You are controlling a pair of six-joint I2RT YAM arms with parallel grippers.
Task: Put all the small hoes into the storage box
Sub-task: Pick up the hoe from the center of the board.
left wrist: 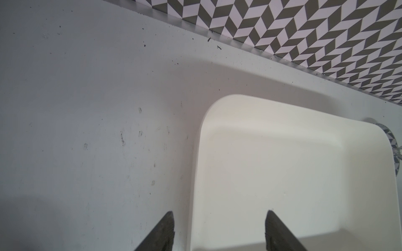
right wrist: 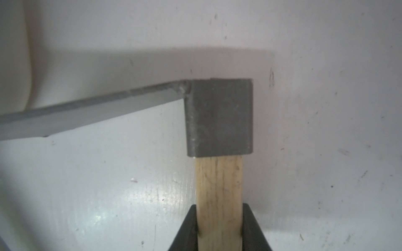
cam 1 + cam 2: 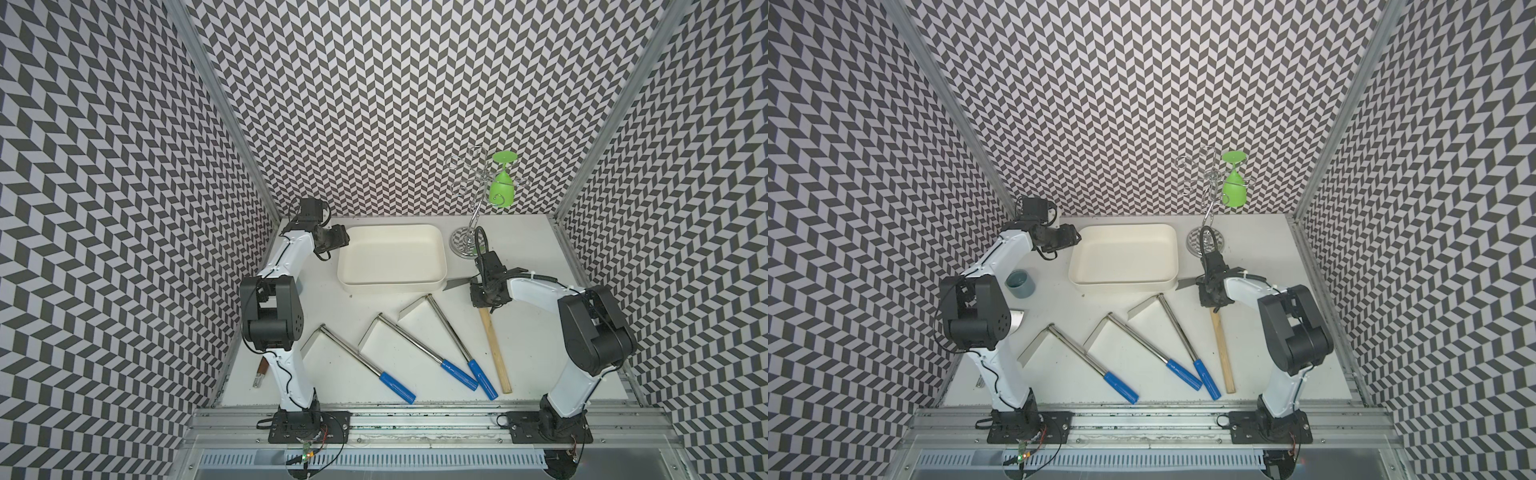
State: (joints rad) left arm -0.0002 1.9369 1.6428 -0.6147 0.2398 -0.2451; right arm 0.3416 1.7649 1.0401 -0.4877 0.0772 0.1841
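As the right arm (image 3: 536, 291) bends forward, fingers (image 2: 187, 228) pinch the small hoe (image 2: 218, 184).

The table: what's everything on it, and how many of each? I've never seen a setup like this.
box: one, cream-white, back middle of the table, empty
wooden-handled hoe: one, pale wood and grey metal, right of the box
blue-handled hoes: three, metal with blue grips, lying in front of the box
cup: one, grey-blue, left of the box
rack: one, shiny wire, back right
glass: one, green, hanging upside down on the rack
half-hidden tool: one, brown and metal, by the left arm's base; cannot tell what
arms: two, white and black, front corners
left gripper: black, open, over the box's edge
right gripper: black, shut on the wooden-handled hoe
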